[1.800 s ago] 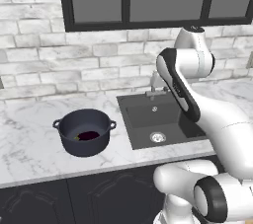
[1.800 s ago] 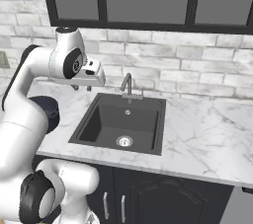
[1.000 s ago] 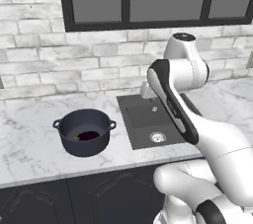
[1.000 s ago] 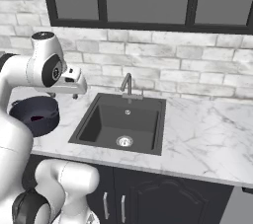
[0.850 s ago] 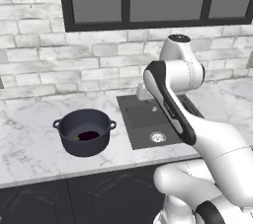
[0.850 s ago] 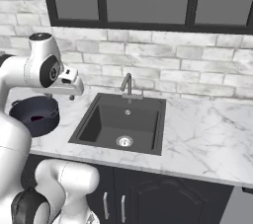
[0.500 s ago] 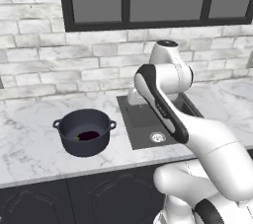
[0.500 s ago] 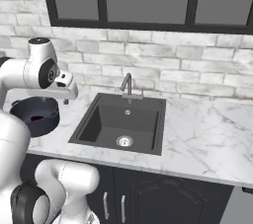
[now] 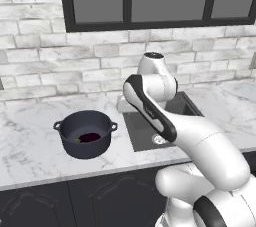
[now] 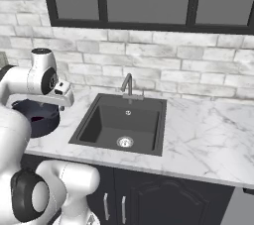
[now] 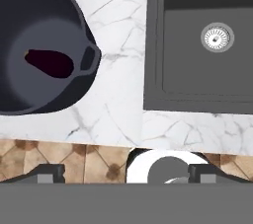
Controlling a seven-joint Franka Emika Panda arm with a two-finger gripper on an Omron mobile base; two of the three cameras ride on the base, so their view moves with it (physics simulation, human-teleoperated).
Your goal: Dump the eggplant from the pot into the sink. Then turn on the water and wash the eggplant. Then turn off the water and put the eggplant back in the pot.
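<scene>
Gripper state I cannot tell; I see it hang between the deep navy-grey matte pot [image 11: 37, 45] and the dark recessed sink [image 11: 207, 65]. Small maroon eggplant [image 11: 48, 63] lies inside the pot. I advise grasping the near loop handle [image 11: 89, 58] squarely.

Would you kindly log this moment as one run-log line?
eggplant: in pot | pot: on counter, left of sink | gripper: state unclear
</scene>
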